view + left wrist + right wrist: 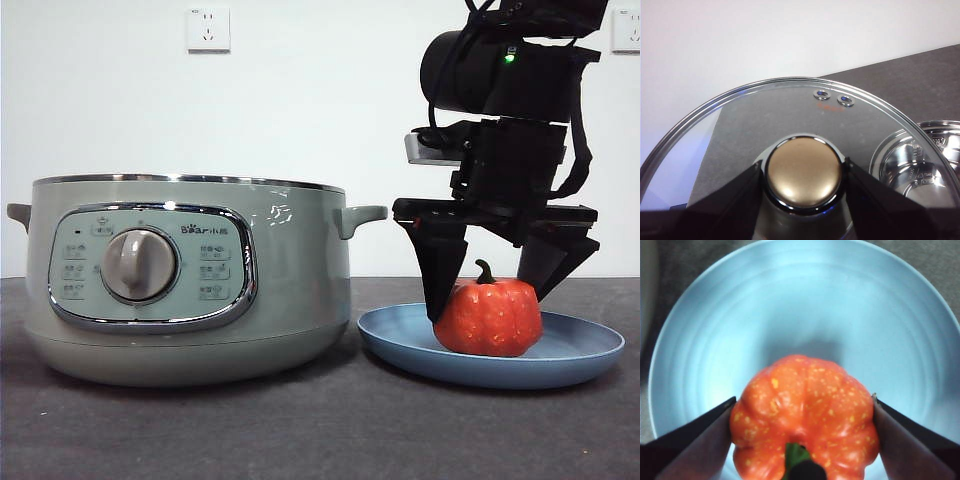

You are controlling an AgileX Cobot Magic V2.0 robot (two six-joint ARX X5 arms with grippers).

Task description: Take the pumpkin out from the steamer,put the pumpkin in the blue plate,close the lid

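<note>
The pumpkin (488, 320) sits upright in the blue plate (585, 356), right of the steamer (190, 290). My right gripper (489, 305) comes down from above with one jaw against each side of the pumpkin. In the right wrist view the jaws of the right gripper (803, 400) touch the pumpkin (805, 410) over the plate (805, 300). The steamer stands open with no lid on it. My left gripper (802, 169) is shut on the knob (803, 175) of the glass lid (765, 110) and holds it off to the side of the steamer's steel inner pot (927, 165). The lid and left gripper are out of the front view.
The dark grey table (300, 430) runs to a white wall with a socket (208, 28) at the back. The steamer's side handle (362, 215) reaches toward the right arm. The plate's near rim lies close to the steamer's base.
</note>
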